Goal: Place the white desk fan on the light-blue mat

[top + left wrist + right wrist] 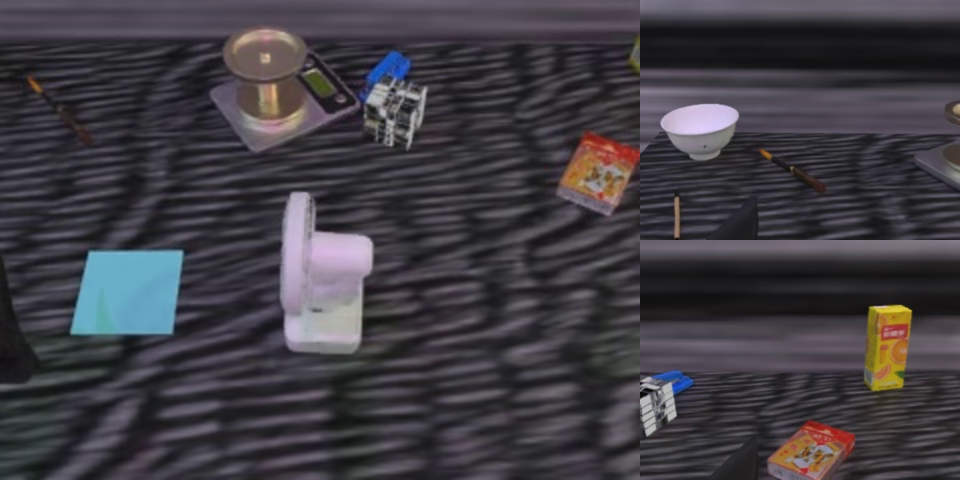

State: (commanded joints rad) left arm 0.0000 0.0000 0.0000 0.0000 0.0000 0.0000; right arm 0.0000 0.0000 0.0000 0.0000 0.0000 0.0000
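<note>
While unheld, white desk fan [322,275] — right of light-blue mat [129,292]

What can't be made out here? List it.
- Both grippers: fingers' exact state unclear in the wrist views.
- Left arm: only a dark sliver, cut by the top view's left edge.
- Scale: cut by the left wrist view's edge.
- Scale display: too small to read, top view.

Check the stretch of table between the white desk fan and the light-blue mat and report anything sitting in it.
Nothing visible blocks it. The white desk fan stands mid-table; the light-blue mat lies flat to its left, with only bare striped tablecloth between. The scale and cube sit farther back.
</note>
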